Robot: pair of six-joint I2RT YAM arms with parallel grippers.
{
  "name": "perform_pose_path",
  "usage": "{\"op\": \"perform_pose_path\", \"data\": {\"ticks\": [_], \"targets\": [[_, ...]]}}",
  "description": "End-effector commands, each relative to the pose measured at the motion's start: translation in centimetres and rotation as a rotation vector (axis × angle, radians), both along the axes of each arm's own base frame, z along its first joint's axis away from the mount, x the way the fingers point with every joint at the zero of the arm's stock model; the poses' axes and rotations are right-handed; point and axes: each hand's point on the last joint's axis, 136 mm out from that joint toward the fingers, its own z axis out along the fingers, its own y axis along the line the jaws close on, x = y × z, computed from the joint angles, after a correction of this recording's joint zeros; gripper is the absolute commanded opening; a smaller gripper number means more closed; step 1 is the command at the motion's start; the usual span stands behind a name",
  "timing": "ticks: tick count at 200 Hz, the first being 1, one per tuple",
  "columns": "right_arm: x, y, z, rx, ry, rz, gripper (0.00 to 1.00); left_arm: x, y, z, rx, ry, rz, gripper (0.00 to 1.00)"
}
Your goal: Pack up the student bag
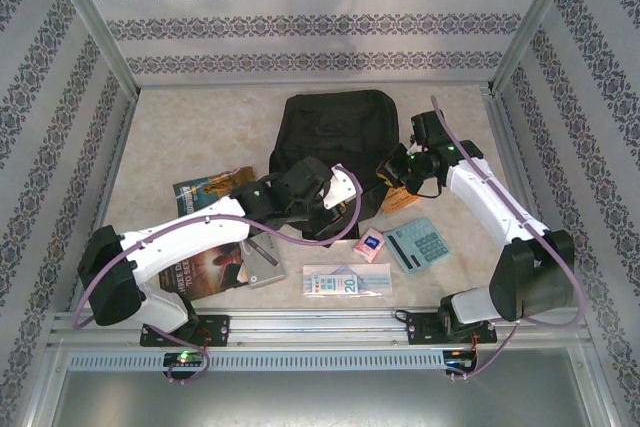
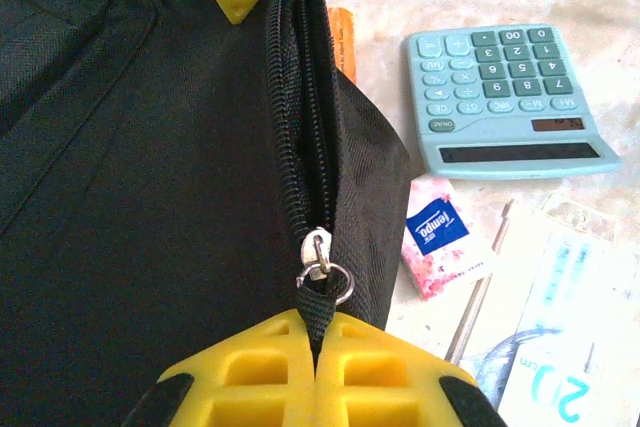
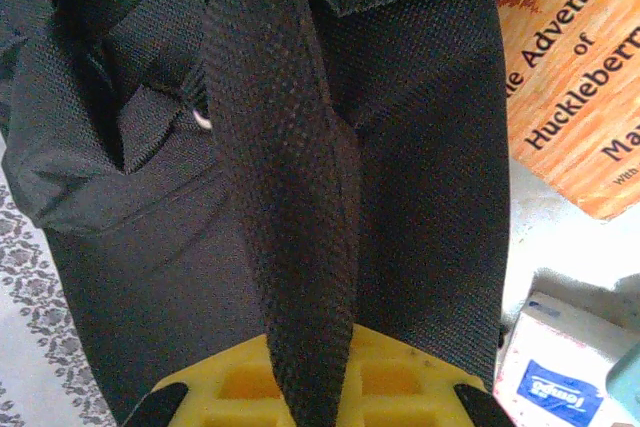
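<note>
The left gripper [image 2: 315,352], nearest the lens, could lose the thin zip tab [image 2: 318,312] if the two arms pull apart too hard; the slit would probably sag shut. Its jaws are pressed fully together on that tab, just below the metal puller [image 2: 320,252]. The right gripper [image 3: 310,372] is likewise clamped on a webbing strap [image 3: 285,197] of the student bag [image 1: 330,122], which lies mid-table between the arms, with the calculator [image 2: 505,102] to its right.
</note>
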Motion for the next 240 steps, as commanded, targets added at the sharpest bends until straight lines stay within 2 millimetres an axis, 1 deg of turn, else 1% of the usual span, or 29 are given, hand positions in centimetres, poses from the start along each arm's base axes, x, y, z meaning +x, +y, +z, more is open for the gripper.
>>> {"op": "perform_pose_path", "data": {"ticks": [1, 28, 61, 80, 122, 136, 147, 159, 171, 187, 200, 209, 219, 225, 235, 240], "targets": [[2.1, -0.9, 1.3, -0.071, -0.097, 0.004, 0.0, -0.9, 1.4, -0.7, 0.078, 0.021, 0.005, 0.0], [1.8, -2.0, 1.0, -0.094, -0.087, -0.018, 0.0, -1.0, 2.9, -1.6, 0.119, 0.009, 0.038, 0.0], [1.7, -2.9, 0.6, -0.121, -0.082, -0.028, 0.0, -1.0, 6.0, -2.2, 0.151, -0.034, 0.135, 0.0], [1.9, -3.3, 0.4, -0.143, -0.085, -0.025, 0.0, -0.7, 7.8, -2.2, 0.165, -0.069, 0.198, 0.0], [2.5, -4.1, 0.6, -0.196, -0.093, -0.01, 0.0, 0.0, 10.9, -2.0, 0.157, -0.077, 0.309, 0.0], [2.7, -4.2, 0.7, -0.204, -0.097, -0.005, 0.0, -0.1, 11.3, -1.9, 0.152, -0.072, 0.31, 0.0], [3.0, -4.0, 0.7, -0.197, -0.102, 0.004, 0.0, -0.5, 11.1, -1.9, 0.155, -0.06, 0.28, 0.0], [3.6, -3.2, 0.9, -0.168, -0.122, 0.031, 0.0, -0.8, 10.7, -1.9, 0.157, -0.041, 0.256, 0.0], [4.5, -2.5, 1.5, -0.142, -0.147, 0.054, 0.0, -1.2, 10.2, -1.6, 0.144, -0.024, 0.23, 0.0], [6.1, -1.0, 2.7, -0.107, -0.194, 0.105, 0.0, -1.7, 8.8, -0.9, 0.111, -0.016, 0.175, 0.0], [7.4, -0.3, 3.9, -0.102, -0.222, 0.133, 0.0, -2.1, 7.4, -0.1, 0.093, -0.022, 0.124, 0.0], [8.3, -0.1, 4.4, -0.104, -0.232, 0.14, 0.0, -2.3, 6.4, 0.4, 0.084, -0.026, 0.093, 0.0], [9.1, -0.4, 4.6, -0.117, -0.229, 0.129, 0.0, -2.4, 5.2, 0.8, 0.082, -0.032, 0.062, 0.0], [9.5, -0.6, 4.6, -0.131, -0.225, 0.118, 0.05, -2.3, 4.4, 1.0, 0.079, -0.035, 0.05, 0.0], [10.1, -1.4, 4.5, -0.16, -0.212, 0.093, 0.32, -1.9, 3.3, 1.2, 0.071, -0.035, 0.043, 0.0], [10.2, -1.9, 4.4, -0.182, -0.197, 0.076, 0.42, -1.5, 2.8, 1.3, 0.07, -0.036, 0.048, 0.0]]}}
